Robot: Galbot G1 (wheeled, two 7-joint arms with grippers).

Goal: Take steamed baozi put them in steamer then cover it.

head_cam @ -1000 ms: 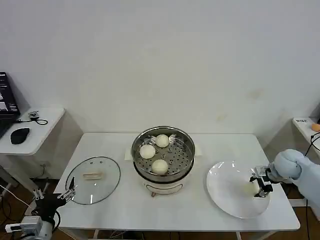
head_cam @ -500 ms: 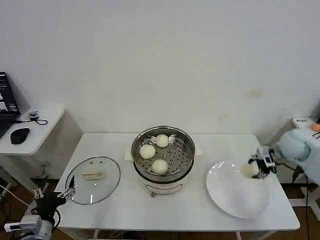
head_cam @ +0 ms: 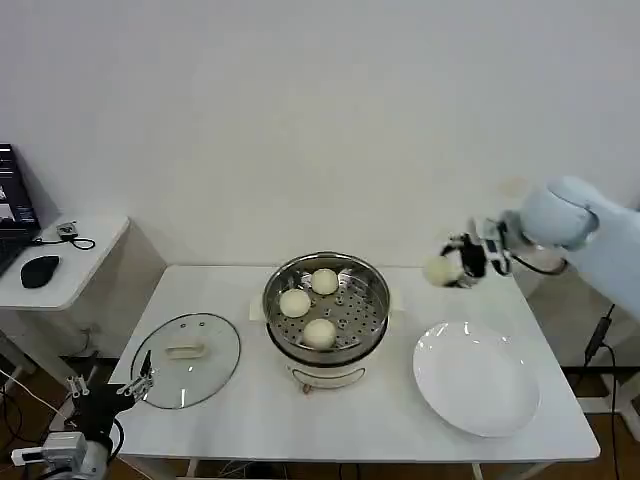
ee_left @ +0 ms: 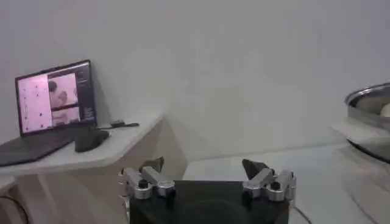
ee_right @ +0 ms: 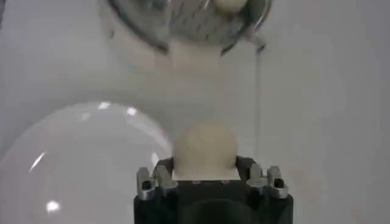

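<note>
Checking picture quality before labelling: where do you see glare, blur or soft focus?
Head view: sharp and evenly lit, the carried baozi slightly smeared, faint reflections on the cover. Right wrist view: bright glints on the white plate, the steamer soft. Left wrist view: hazy, the laptop screen glowing.

Steamer (ee_right: 189,24) half out of frame

white plate (head_cam: 478,380) – table right | laptop (ee_left: 49,106), mouse (head_cam: 40,270) – side desk (head_cam: 85,255)

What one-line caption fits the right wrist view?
Right gripper carries the fourth baozi above the white plate toward the steamer.
</note>
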